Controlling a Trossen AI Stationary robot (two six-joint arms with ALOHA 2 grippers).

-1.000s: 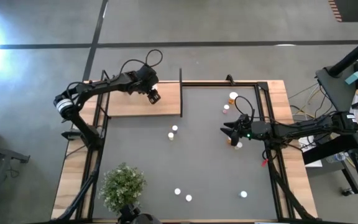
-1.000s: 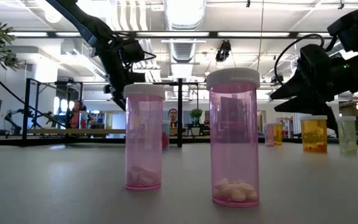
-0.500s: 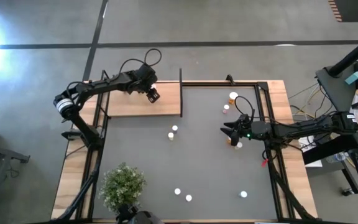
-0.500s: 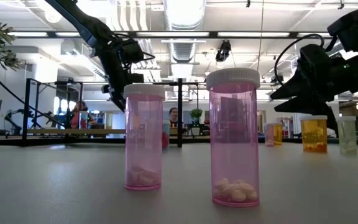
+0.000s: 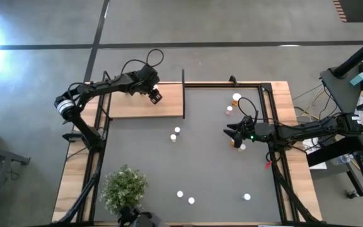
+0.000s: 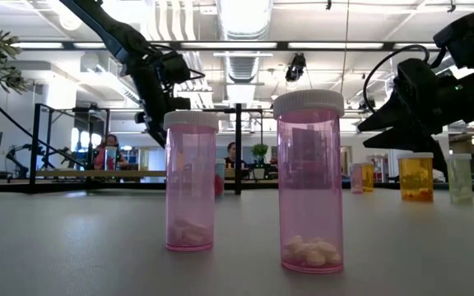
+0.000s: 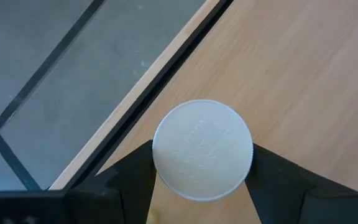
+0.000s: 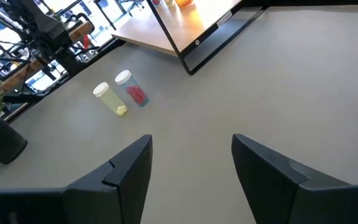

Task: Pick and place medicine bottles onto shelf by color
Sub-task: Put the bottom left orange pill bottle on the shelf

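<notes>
My left gripper (image 5: 154, 96) is over the light-wood shelf (image 5: 131, 106) at the table's far left, shut on a white-capped bottle (image 7: 202, 149). The cap hides its body colour. My right gripper (image 5: 230, 133) is open and empty at the table's right (image 8: 191, 162), just left of an orange bottle (image 5: 237, 144) and a white-capped one (image 5: 242, 147). Two bottles (image 5: 176, 133) stand mid-table, and the right wrist view (image 8: 122, 93) shows them too. Two pink bottles (image 6: 309, 181) stand near the front edge. My left gripper holds the bottle between its two fingers, one on each side just below the white cap (image 7: 160, 163). The fingers come from above, pointing down. The bottle stands upright over the shelf board; I cannot tell whether its base rests on the wood.
Two more bottles (image 5: 233, 104) stand at the far right, and one (image 5: 247, 197) at the near right. A green bushy plant (image 5: 125, 188) stands at the near left. Thin black rods and a black frame (image 5: 183, 93) edge the shelf.
</notes>
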